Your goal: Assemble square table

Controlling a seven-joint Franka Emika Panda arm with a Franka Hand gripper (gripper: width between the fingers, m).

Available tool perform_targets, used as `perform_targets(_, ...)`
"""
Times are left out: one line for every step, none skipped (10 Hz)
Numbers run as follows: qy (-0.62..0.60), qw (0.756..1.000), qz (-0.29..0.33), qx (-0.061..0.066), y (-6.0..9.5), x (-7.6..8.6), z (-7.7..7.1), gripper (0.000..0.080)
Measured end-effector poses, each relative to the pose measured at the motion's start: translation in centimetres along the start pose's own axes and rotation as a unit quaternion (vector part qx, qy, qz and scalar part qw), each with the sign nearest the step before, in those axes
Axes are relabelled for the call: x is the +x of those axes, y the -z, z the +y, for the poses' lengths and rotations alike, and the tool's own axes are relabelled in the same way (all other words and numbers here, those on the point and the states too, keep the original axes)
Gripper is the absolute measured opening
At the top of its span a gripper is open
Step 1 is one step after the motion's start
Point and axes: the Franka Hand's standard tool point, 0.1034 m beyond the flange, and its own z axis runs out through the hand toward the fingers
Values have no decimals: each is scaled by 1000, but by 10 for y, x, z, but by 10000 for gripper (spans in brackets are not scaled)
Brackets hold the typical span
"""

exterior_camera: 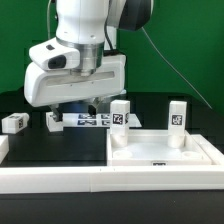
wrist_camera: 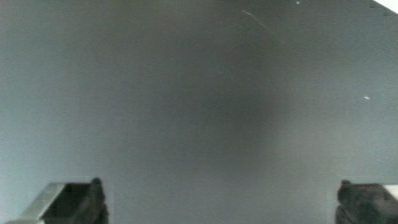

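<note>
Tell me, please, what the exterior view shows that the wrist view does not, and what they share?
Only the exterior view shows the slab, two upright legs standing on it, two loose legs lying on the black table, and the marker board. Only the wrist view shows the fingertips set wide apart, nothing between them, over a blurred grey surface. Both show the gripper, open; no furniture part appears in both.

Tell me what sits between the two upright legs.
Nothing. In the exterior view, bare slab runs from the leg on its left to the leg on its right.
</note>
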Motion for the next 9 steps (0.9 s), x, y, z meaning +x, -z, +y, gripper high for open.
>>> perform_targets(1, 1000, 0, -1, -1, -1, 1, 649)
perform_targets(-8, 1000, 4, -6, -8, -11, 6, 649)
perform_targets(-26, 1000, -1, -4, -16, -26, 8, 649)
perform_targets(-40, 999, -5, -2, -18, -33, 11, 649)
perform_targets(-42, 999, -2, -4, -16, -32, 16, 649)
perform_targets(-40, 999, -3, -3, -17, -32, 14, 649)
perform_targets(-39, 999, -10, 0, -18, -32, 12, 649)
perform_targets(-39, 999, -12, 1, -18, -33, 11, 649)
perform_targets(-38, 999, -22, 6, -20, -34, 10, 649)
